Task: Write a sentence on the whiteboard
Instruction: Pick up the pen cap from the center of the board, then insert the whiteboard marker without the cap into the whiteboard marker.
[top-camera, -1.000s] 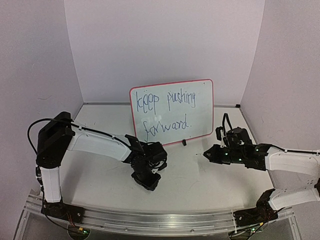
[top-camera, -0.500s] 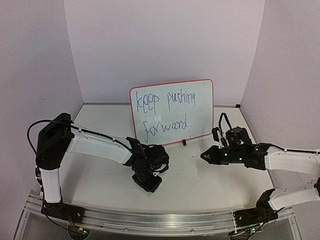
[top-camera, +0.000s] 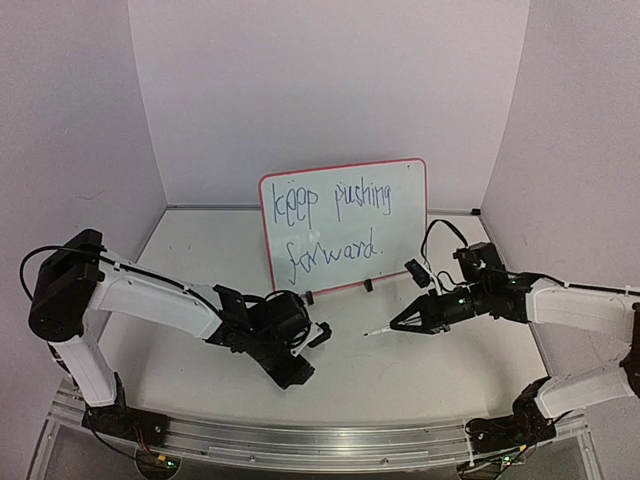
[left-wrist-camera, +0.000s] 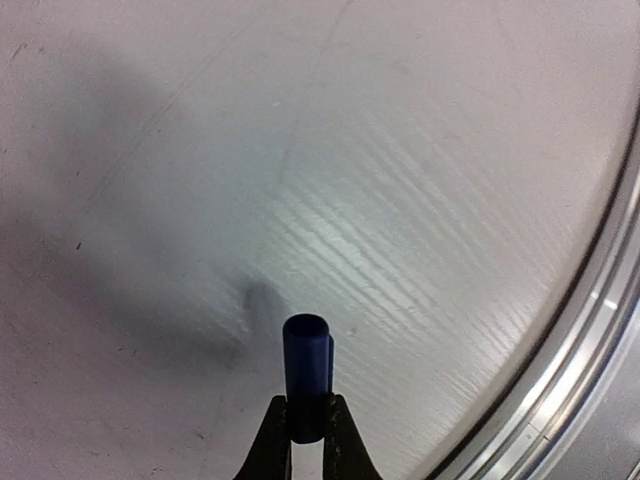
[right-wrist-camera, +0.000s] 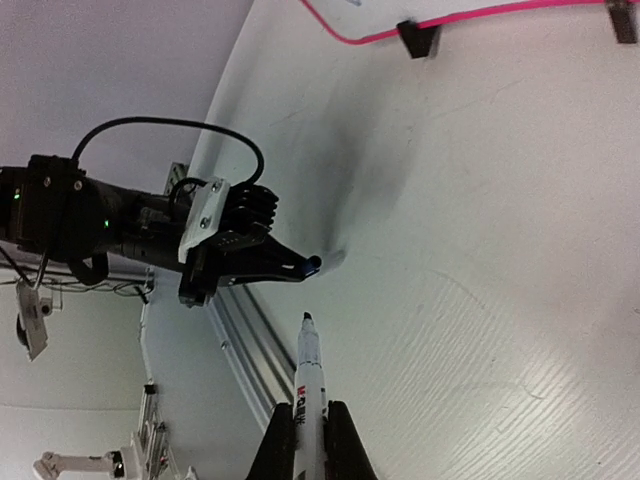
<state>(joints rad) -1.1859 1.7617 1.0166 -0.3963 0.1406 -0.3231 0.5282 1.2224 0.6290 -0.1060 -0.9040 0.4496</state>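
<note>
Right, the sentence (top-camera: 330, 252) is on the whiteboard (top-camera: 400, 200), which stands at 12 o'clock on the desk (top-camera: 450, 370). The step in hand looks like capping. The left gripper (left-wrist-camera: 306, 410) is clamped on the blue cap (left-wrist-camera: 306, 365). The right gripper (right-wrist-camera: 309, 415) is clamped on the marker (right-wrist-camera: 309, 370), tip bare, pointing toward 9 o'clock, near the cap but apart. Line up the axes first, then push straight and slow; tilt risks a jam.

- A white table (top-camera: 420, 350) carries everything.
- The whiteboard (top-camera: 403, 228) stands near its back, on two black clip feet (top-camera: 368, 285).
- An aluminium rail (top-camera: 320, 440) lines its near edge.
</note>
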